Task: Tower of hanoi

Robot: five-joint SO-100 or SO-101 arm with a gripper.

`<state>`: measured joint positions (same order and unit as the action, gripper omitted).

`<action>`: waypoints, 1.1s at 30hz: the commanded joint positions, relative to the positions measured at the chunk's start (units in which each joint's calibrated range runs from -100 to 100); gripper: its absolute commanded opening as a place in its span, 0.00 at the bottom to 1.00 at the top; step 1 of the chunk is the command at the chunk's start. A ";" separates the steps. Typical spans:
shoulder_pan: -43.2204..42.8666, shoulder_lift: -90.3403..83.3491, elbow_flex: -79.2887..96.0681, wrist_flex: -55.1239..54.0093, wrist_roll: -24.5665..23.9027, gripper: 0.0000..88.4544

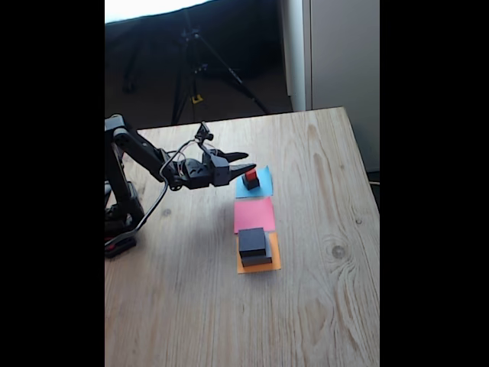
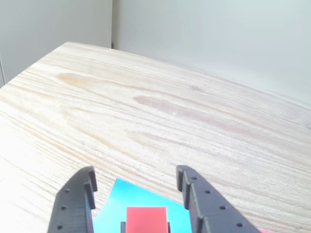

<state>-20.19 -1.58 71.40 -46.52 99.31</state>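
Red cube (image 2: 146, 216) between spread fingers (image 2: 77, 194); fixed view: black stack (image 1: 254, 246).

Fixed view: three paper squares (image 1: 254, 215) lie in a row near the table's (image 1: 321, 306) middle. Farthest square carries the tiniest cube (image 1: 250, 175) atop the small cube (image 1: 251, 183); nearest carries the medium block (image 1: 252, 242) atop the large flat block (image 1: 258, 261); the middle square is bare.

Red cube (image 1: 250, 174) tops small black cube (image 1: 251, 183); medium black block (image 1: 252, 241) on grey (image 1: 257, 261)
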 commanded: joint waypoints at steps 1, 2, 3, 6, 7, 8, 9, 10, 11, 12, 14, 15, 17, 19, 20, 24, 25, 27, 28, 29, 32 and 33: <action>1.17 -5.84 -0.49 1.39 -1.48 0.18; 1.26 -6.82 -0.49 2.20 -1.48 0.16; 1.26 -7.96 -0.49 3.01 -2.15 0.15; 1.26 -13.56 -0.68 9.24 -3.15 0.11; 1.17 -15.53 -1.04 12.24 -3.15 0.10; 1.09 -17.87 -1.49 15.64 -3.99 0.09; 1.00 -20.07 -2.22 19.52 -3.65 0.08; 1.00 -22.34 -3.04 23.73 -3.15 0.07; 1.00 -24.23 -3.86 27.38 -3.15 0.06; 1.00 -26.12 -5.22 32.31 -2.32 0.05; 1.00 -29.38 -7.86 40.97 -1.98 0.04; 1.09 -31.04 -10.04 47.12 -1.48 0.03; 1.09 -33.62 -15.59 58.86 -2.15 0.02; 1.17 -34.91 -23.40 71.89 -4.49 0.00; 1.26 -35.28 -27.40 78.12 -4.82 0.00; 1.51 -36.65 -42.40 99.57 -3.82 0.01; 1.76 -36.95 -45.77 103.30 -4.49 0.01; 2.68 -37.40 -51.95 110.09 -3.82 0.00; 3.18 -37.86 -54.31 112.60 -4.16 0.00; 3.85 -38.39 -56.86 115.68 -3.99 0.00; 6.10 -40.36 -62.68 122.40 -3.99 0.00; 7.11 -40.66 -64.77 124.66 -3.65 0.00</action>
<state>-15.64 -38.61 15.78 70.54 95.31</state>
